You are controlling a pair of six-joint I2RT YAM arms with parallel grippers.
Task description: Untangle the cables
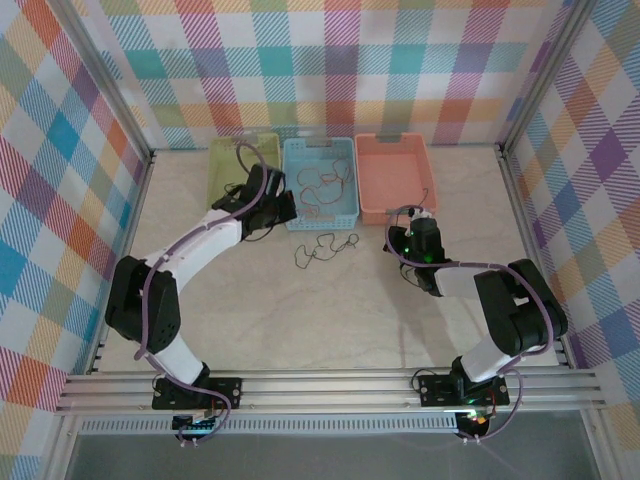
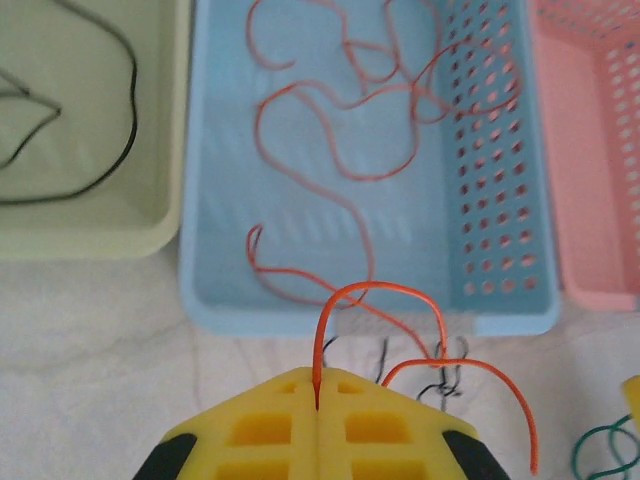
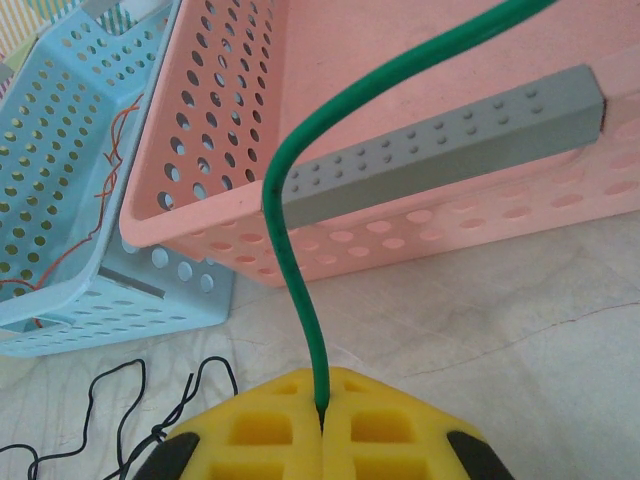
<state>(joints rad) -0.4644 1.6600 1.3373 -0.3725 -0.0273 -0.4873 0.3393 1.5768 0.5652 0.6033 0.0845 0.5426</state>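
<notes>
Left gripper (image 2: 317,412) clamped tight on orange cable (image 2: 385,285); blue basket (image 2: 250,322) just ahead. Right gripper (image 3: 322,418) pinching green cable (image 3: 290,270); pink basket (image 3: 200,130) ahead.

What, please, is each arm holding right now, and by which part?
The left fingers pinch an orange cable, the right fingers a green cable; whether at the end or mid-length is hidden.

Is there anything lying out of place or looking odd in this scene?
Yes. A knotted bunch of black cables lies loose on the table, just in front of the blue basket and not in any basket, whereas orange cables lie inside it.
</notes>
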